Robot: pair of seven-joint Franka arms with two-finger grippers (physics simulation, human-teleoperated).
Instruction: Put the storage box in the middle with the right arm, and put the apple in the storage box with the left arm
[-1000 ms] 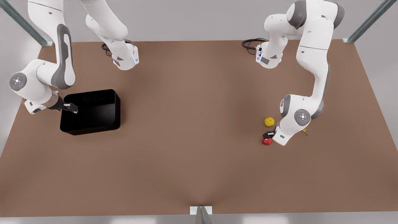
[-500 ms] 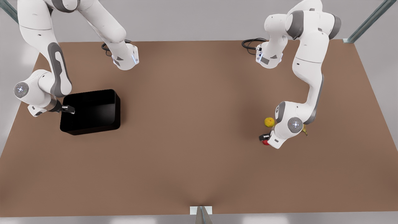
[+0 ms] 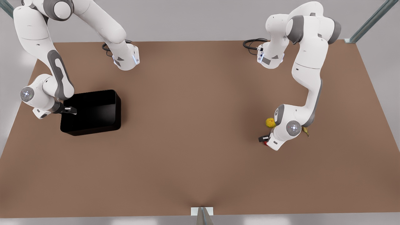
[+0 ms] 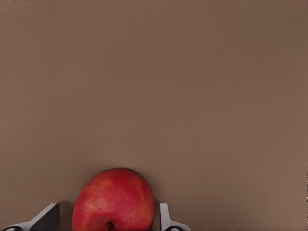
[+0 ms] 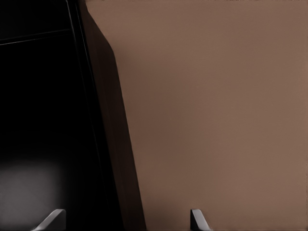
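Box (image 3: 93, 112): on the table (image 3: 200, 140), front view's left; right gripper (image 3: 69, 110) at its outer wall, fingers (image 5: 196, 220) spread astride the wall, apparently not yet clamped. Apple (image 4: 114, 200): on the table at front view's right, beside a round yellow fruit (image 3: 270, 122); left gripper (image 3: 264, 139) open around it, fingers (image 4: 166, 219) either side.

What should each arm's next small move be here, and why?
Probably close both. The left tool is open, fingers on either side of the apple with gaps. The right tool is open, straddling the box wall. Nothing is gripped yet.
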